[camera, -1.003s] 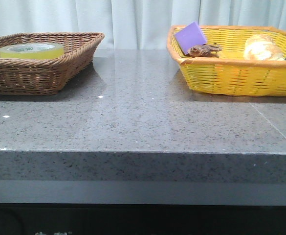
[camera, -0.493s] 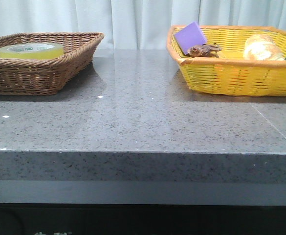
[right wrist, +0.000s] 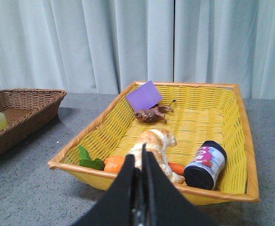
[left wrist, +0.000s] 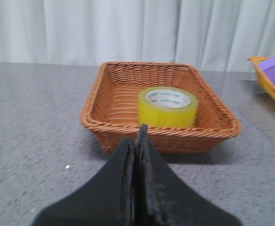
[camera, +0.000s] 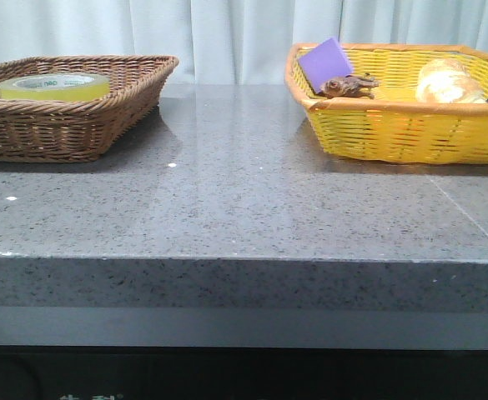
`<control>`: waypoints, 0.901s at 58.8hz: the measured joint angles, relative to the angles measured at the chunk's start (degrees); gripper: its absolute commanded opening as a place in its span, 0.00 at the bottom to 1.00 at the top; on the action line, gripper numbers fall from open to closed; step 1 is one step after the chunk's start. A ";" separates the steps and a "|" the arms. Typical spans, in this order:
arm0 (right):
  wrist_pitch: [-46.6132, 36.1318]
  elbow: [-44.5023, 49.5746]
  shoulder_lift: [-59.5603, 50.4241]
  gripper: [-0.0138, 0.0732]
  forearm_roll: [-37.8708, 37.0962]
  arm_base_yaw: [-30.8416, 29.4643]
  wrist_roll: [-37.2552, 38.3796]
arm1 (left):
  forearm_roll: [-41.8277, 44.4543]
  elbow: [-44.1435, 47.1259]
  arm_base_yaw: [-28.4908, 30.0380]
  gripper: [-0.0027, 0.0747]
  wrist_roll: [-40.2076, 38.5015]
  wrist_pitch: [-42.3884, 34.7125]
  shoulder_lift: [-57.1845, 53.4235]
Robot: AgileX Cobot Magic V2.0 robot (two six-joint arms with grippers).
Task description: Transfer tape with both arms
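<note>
The tape (camera: 53, 85) sits flat inside the brown wicker basket (camera: 102, 125) at the far left of my front camera, only its upper part showing above the rim. Across the grey stone table (camera: 244, 208), well apart from it, I see the yellow basket (camera: 394, 133) holding a purple block (camera: 325, 62) leaning on its far-left corner, a small brown toy animal (camera: 348, 84) just beside the block, and a pale bread-like item (camera: 448, 81) further right. Neither arm shows in this view. On my left wrist camera, the left gripper (left wrist: 138, 134) has its two black fingers pressed flat together with nothing between them, and it hangs above the table short of the brown basket; the tape lies straight ahead of the fingertips, past the basket's near wall, resting on the basket floor with its white green-printed core facing up. On my right wrist camera, the right gripper (right wrist: 143, 155) is likewise pressed together and empty, poised just before the near rim of the yellow basket. Directly beyond its tips lies the bread-like item, with a carrot (right wrist: 114, 163) and green leaf (right wrist: 89, 160) to one side, a dark jar (right wrist: 205, 165) lying to the other, and the toy animal and purple block further ahead. A sliver of the tape shows in the brown basket far off to the gripper's left.
</note>
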 measured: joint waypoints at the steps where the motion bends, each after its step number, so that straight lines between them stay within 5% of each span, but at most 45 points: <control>1: 0.00 0.00 0.00 0.05 0.00 0.00 0.00 | 0.00 0.43 0.42 0.01 0.00 0.00 -0.69; 32: 0.00 0.10 0.00 0.05 0.00 0.00 0.00 | 0.00 17.91 3.56 0.01 0.00 -4.61 -3.77; 53: 0.00 0.10 0.00 0.05 0.00 0.00 0.00 | 0.00 18.32 3.56 0.01 0.00 -6.08 -3.77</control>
